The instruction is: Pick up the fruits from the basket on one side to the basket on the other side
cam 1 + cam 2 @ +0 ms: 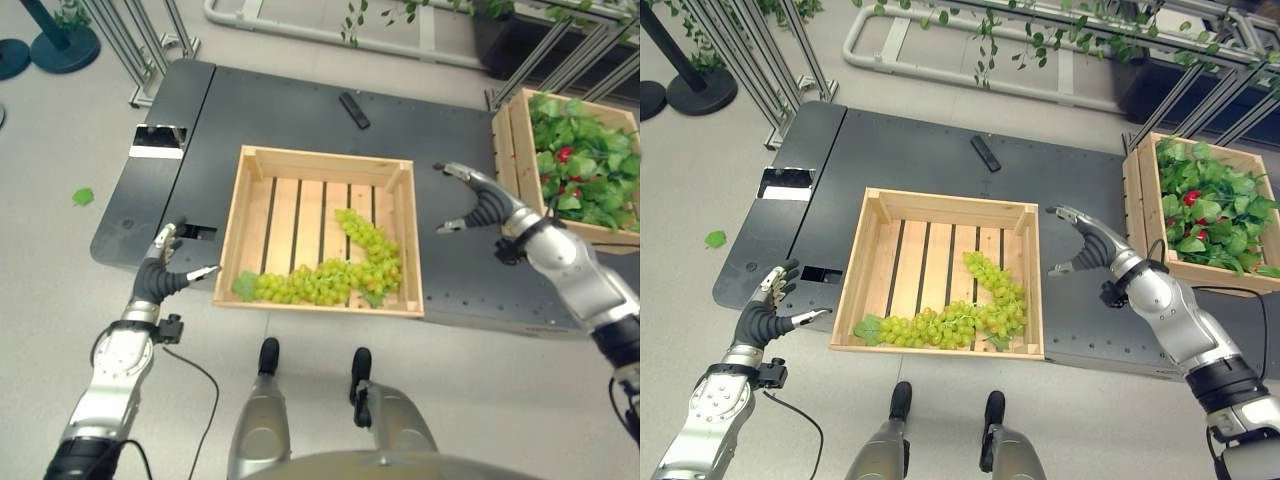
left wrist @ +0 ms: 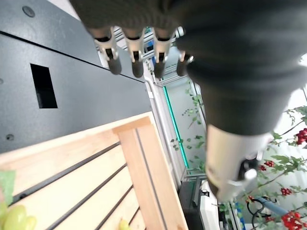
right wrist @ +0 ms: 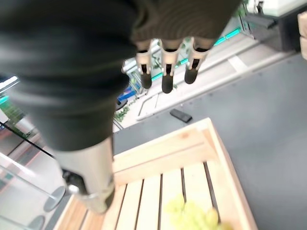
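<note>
Left hand (image 1: 165,268), fingers straight and empty, hovers at the dark metal platform's (image 1: 300,110) left edge. Centre: slatted pale wooden crate (image 1: 320,165) holding green grapes (image 1: 345,270) along its near-right corner. Right hand (image 1: 480,200), spread and empty, hovers beside it. Right edge: leaf-filled wooden crate (image 1: 510,140); far edge: flat black remote (image 1: 354,110).

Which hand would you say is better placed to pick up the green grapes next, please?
Probably the right hand: open, it hovers beside the crate's right wall, nearest the grapes. The left hand, also open, sits off the opposite wall.
</note>
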{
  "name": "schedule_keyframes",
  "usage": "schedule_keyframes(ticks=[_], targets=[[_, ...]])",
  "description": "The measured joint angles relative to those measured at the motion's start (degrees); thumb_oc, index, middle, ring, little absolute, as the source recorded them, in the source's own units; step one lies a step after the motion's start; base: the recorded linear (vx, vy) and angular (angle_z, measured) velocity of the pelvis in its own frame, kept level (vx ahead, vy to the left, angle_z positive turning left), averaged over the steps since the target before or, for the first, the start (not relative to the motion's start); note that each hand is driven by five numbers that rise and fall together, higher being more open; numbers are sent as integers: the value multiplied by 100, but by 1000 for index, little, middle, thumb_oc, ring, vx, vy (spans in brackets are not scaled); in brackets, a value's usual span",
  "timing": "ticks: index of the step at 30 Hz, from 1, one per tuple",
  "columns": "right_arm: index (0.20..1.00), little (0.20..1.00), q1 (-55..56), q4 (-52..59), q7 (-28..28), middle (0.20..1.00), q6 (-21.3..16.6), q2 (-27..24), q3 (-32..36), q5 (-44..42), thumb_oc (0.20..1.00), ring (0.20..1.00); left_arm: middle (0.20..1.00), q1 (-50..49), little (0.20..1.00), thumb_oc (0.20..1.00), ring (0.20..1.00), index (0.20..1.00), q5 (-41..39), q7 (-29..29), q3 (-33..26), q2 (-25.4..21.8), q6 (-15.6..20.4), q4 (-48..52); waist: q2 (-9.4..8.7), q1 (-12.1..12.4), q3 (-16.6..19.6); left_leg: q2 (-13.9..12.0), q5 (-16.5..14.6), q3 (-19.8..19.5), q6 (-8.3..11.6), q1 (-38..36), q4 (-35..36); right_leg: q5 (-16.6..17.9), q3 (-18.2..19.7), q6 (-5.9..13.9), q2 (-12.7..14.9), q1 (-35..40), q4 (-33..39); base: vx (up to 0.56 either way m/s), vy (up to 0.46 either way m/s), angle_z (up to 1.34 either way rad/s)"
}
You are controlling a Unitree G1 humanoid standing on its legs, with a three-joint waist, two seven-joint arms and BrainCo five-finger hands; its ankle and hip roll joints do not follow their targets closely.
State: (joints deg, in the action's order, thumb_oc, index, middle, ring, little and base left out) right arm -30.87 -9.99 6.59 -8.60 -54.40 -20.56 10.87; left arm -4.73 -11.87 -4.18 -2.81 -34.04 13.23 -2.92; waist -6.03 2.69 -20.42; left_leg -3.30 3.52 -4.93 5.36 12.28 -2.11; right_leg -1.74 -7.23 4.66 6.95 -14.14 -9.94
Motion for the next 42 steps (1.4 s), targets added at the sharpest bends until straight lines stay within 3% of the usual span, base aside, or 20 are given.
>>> schedule_keyframes(ticks=[3, 12, 21, 27, 37, 42], targets=[[1000, 1000, -303, -28, 3, 1000, -5, -5, -271, 89, 1000, 1000, 1000, 93, 1000, 1000, 1000, 1000, 1, -43, 7, -22, 2, 3, -59, 10, -80, 0, -1, 2, 0, 20, -6, -1, -11, 0, -1, -3, 15, -22, -2, 3], [1000, 1000, -503, -215, 160, 1000, 125, 855, -295, -100, 1000, 1000, 1000, 318, 1000, 1000, 1000, 1000, 0, -129, 79, -32, -3, -9, -249, 134, -262, 18, -2, 5, 1, 40, -24, 2, -22, -1, 7, -4, 22, -4, 3, 0], [1000, 1000, -710, -370, 119, 1000, 277, 1075, -373, -77, 1000, 1000, 1000, 370, 1000, 1000, 1000, 1000, 0, -217, 157, -41, -5, -8, -251, 137, -482, 47, -4, 21, 2, 258, -154, 39, 29, -19, 14, -216, -56, -26, 26, -2], [1000, 1000, -1673, -443, 174, 1000, 277, 877, -1068, 196, 1000, 1000, 1000, 650, 1000, 1000, 1000, 1000, -2, -259, 158, -132, -6, 22, -220, 159, -881, 41, -71, 164, 2, 644, -488, 76, 193, -42, 4, -650, -299, -63, 22, -13], [1000, 1000, -1996, -1980, -157, 1000, 555, 1640, -1146, 26, 1000, 1000, 1000, 965, 1000, 1000, 1000, 1000, -16, -568, 458, -114, -8, -100, -177, 126, -980, 45, -95, 169, 13, 1440, -944, 97, 261, -75, 35, -1454, -724, -45, -2, -2], [1000, 1000, -2271, -2612, -455, 1000, 679, 1912, -1202, 125, 1000, 1000, 1000, 1115, 1000, 1000, 1000, 1000, -16, -763, 603, -68, 19, -106, -72, 134, -1042, 62, -87, 165, 11, 1871, -1075, 105, 320, -89, 48, -1910, -899, -9, 0, -1]])
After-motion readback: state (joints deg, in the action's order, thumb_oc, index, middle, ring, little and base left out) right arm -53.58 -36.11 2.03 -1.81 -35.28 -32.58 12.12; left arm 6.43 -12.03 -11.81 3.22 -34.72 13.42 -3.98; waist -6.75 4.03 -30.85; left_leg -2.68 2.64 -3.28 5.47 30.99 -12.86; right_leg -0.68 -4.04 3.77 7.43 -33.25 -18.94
